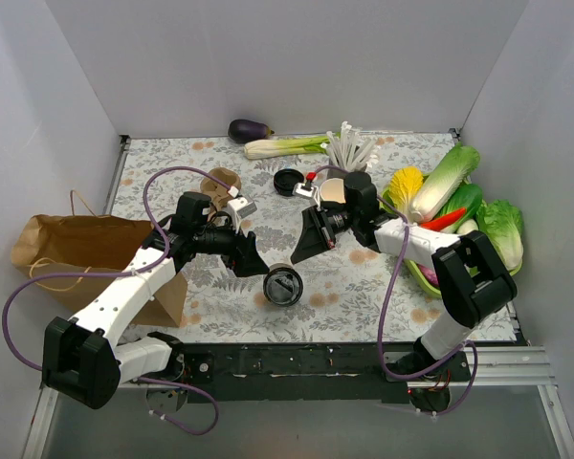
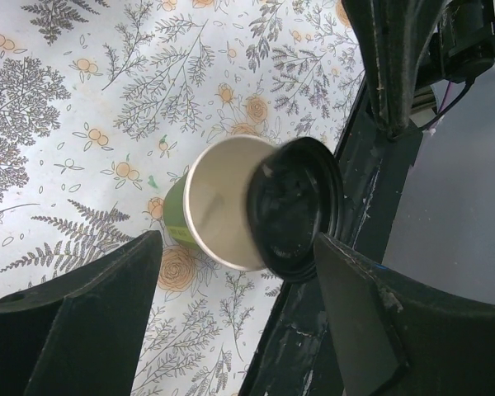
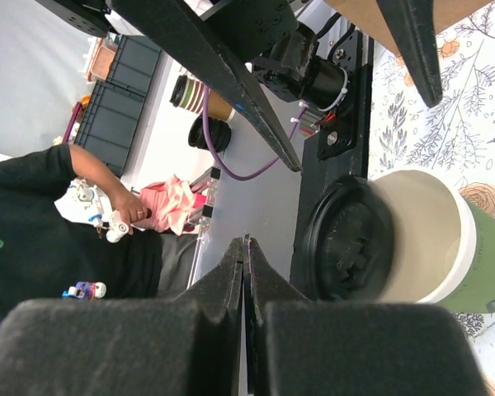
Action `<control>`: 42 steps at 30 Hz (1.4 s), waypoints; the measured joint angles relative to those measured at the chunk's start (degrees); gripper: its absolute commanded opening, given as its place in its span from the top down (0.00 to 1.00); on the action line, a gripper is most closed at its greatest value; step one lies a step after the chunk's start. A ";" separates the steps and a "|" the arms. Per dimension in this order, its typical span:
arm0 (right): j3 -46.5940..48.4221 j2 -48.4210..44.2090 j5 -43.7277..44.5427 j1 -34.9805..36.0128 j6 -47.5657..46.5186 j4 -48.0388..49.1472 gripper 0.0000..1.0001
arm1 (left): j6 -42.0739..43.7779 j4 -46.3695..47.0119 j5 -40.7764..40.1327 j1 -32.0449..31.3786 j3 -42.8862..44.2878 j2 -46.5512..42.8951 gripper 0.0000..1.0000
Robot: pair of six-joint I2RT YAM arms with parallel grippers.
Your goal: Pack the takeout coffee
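- Standing upright, the takeout coffee (image 1: 283, 285) rests on the floral counter (image 1: 364, 301) at about 6 o'clock from the counter's middle, close to the near edge.
- Its black lid (image 2: 295, 213) is at the top, and the green base is down on the counter. Whether the lid sits fully on the rim I cannot tell.
- The left hand (image 1: 256, 262) is just at the cup's 10 o'clock. In its wrist view the fingers (image 2: 91, 322) are spread wide, one on each side of the cup, with no contact showing.
- The right hand (image 3: 246, 247) is near the cup's 1 o'clock, apart from it, with its two fingers pressed together on nothing.
- A brown paper bag (image 1: 86, 251) lies at the counter's 9 o'clock edge, partly under the left arm.
- A loose black lid (image 1: 287, 182) sits toward 12 o'clock, well apart from the cup.
- An eggplant (image 1: 250, 130) and a leek (image 1: 287, 146) lie along the far edge.
- A green tray (image 1: 424, 279) of vegetables fills the 3 o'clock side.
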 measured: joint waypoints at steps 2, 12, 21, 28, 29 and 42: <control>0.17 0.31 0.17 0.00 -0.68 -0.98 0.99 | 0.00 0.00 0.00 0.00 0.00 -0.04 0.25; 7.17 0.72 2.08 -0.55 -13.05 -12.52 0.73 | 0.22 -0.04 -0.59 0.00 -0.15 -0.28 0.26; 16.50 -10.23 22.82 3.13 -78.60 -60.00 0.57 | 0.37 0.07 -2.78 0.00 -0.22 -0.57 0.26; -2.62 -25.81 35.87 13.86 -107.89 -73.46 0.36 | -0.26 0.24 -4.11 0.00 -0.26 -0.57 0.26; -4.70 -26.88 37.31 15.54 -110.40 -74.73 0.15 | -0.28 0.26 -4.22 0.00 -0.33 -0.59 0.26; -7.85 -17.18 43.76 24.96 -118.77 -74.84 0.03 | -0.52 0.33 -5.53 0.00 -0.85 -1.84 0.26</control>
